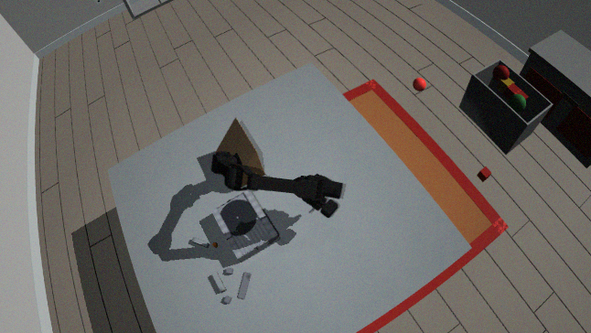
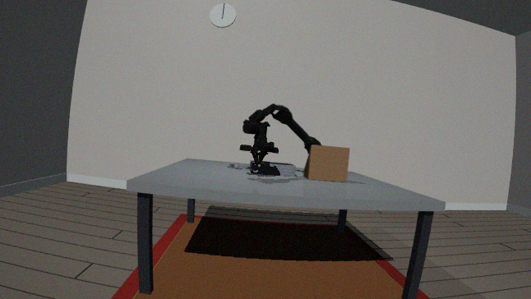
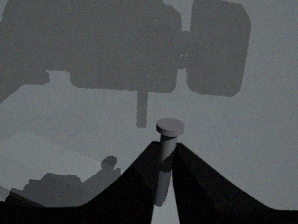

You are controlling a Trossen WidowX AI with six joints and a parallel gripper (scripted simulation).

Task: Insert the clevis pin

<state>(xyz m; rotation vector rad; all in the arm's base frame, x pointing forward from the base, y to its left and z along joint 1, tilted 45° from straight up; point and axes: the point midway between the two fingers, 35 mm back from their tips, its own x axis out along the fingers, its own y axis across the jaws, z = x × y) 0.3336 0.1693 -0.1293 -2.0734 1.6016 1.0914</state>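
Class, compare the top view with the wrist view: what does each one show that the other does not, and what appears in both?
Only the top view: the dark disc lying in the rimmed tray, and a red ball on the floor.

Only the wrist view: the clevis pin's round head, with its shank between the fingertips.

Both: the gripper and shadows on the grey tabletop.

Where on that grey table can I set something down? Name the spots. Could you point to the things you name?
Between the black jointed arm (image 1: pixel 274 184) (image 2: pixel 297 128) and the orange, red-bordered rug (image 1: pixel 412 153) (image 2: pixel 247 281); also between the small grey blocks (image 1: pixel 243 285) (image 2: pixel 233 166) and that rug. Crowded: around the rimmed steel tray (image 1: pixel 247 251) (image 2: pixel 289 170).
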